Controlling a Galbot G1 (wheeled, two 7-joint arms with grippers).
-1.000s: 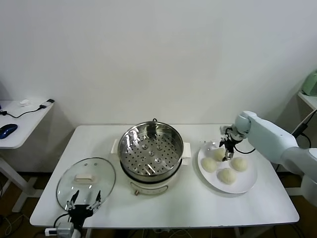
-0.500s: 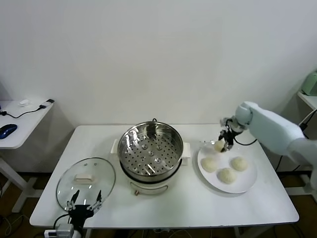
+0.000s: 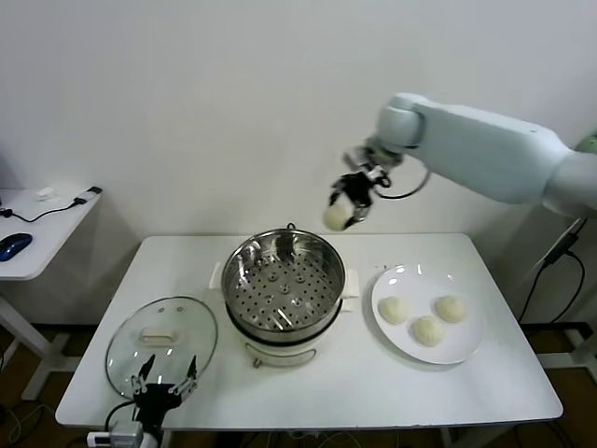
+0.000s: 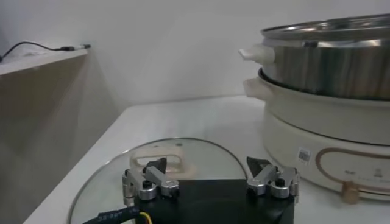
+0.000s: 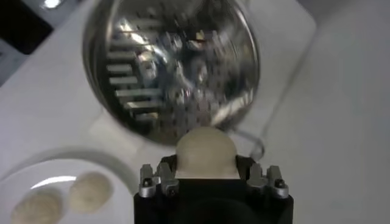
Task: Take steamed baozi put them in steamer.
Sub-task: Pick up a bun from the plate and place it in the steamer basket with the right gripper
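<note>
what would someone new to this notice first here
First, the right gripper raised high above the white table, shut on a small round cream-white dough bun just beyond the far rim of the shiny stainless-steel steamer pot, whose perforated tray is bare. Three more buns lie on the flat white plate to its right. The left gripper waits open by the round glass lid.

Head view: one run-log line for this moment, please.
right gripper: shut on baozi, above steamer far rim | plate: three baozi | steamer: empty | left gripper: open, parked by lid
</note>
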